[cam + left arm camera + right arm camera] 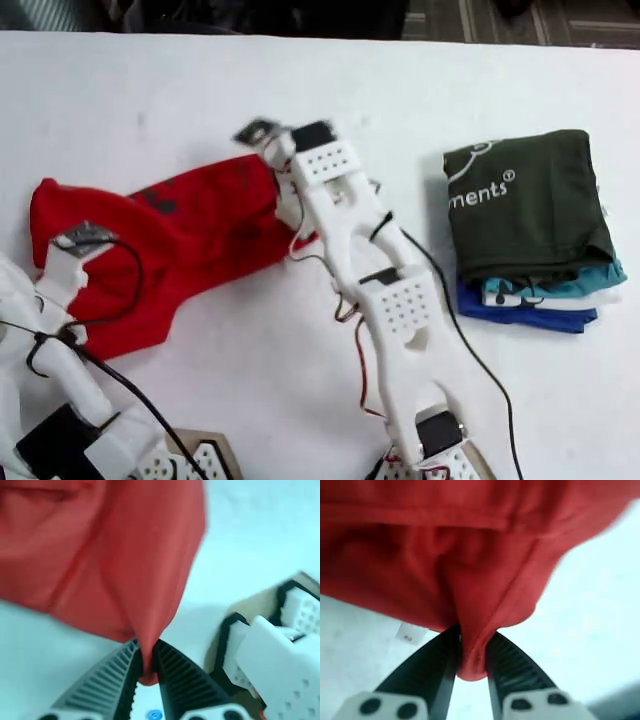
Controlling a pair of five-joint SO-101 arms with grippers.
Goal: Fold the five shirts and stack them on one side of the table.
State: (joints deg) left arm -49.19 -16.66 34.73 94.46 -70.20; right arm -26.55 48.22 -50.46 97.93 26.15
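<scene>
Hidden bits first: in the high view both pincer tips sit under their own wrist housings, so the grip reads only from the wrist views. The left pincer (pixel 146 655) is clamped tight on a pinched fold of the red shirt (pixel 190 240), jaws almost touching with only cloth between them. The right pincer (pixel 470 650) is the same, closed hard on a bunched red edge, with a small white label (pixel 410 633) just beside it; its print is too small to read.

The red shirt lies crumpled on the desk (pixel 150 90), well apart from the folded stack (pixel 530 230), with the right arm (pixel 370 260) between the two. The shirt's stack-side edge is covered by that arm. The left arm (pixel 60 330) holds the shirt's end farthest from the stack and is cut off by the frame edge.

The stack has dark green (pixel 525 200) on top, teal (pixel 590 282) and blue (pixel 520 312) below. A thin white layer sits between those two and is hard to make out. A black cable (pixel 470 350) runs down the desk between the right arm and the stack.
</scene>
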